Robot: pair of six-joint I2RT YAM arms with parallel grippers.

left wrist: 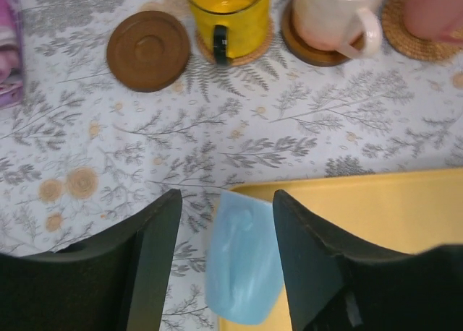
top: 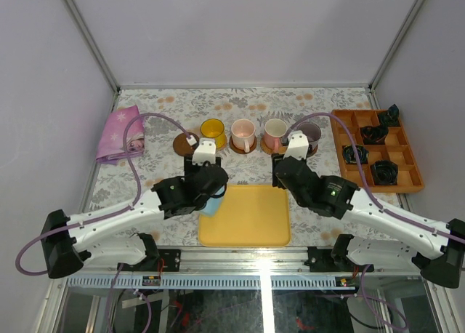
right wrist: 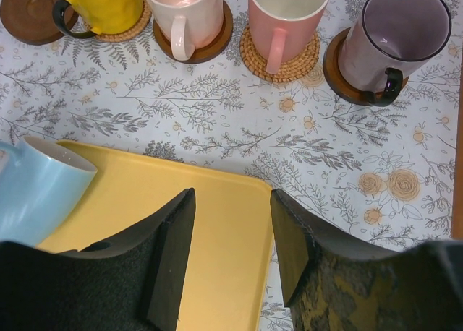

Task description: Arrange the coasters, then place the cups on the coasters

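Presently we find the left end effector (left wrist: 226,201) part open in the air above the blue cup (left wrist: 242,266). The cup lies tipped at the left edge of the tray (left wrist: 376,208), lengthwise in line with the end effector. The bare coaster (left wrist: 148,50) sits upper left, nearer this arm.

Light-blue cup (left wrist: 242,266), yellow tray (right wrist: 217,222), white floral tablecloth (left wrist: 289,129), black fingers (left wrist: 155,251).

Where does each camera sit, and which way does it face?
Top external: above and behind the robot, looking down on the table; both arms show.
Left wrist: faces down-forward; left hand above the light blue cup.
Right wrist: over the yellow tray, facing the cup row; right hand open.
Both wrist views share that cup and tray.
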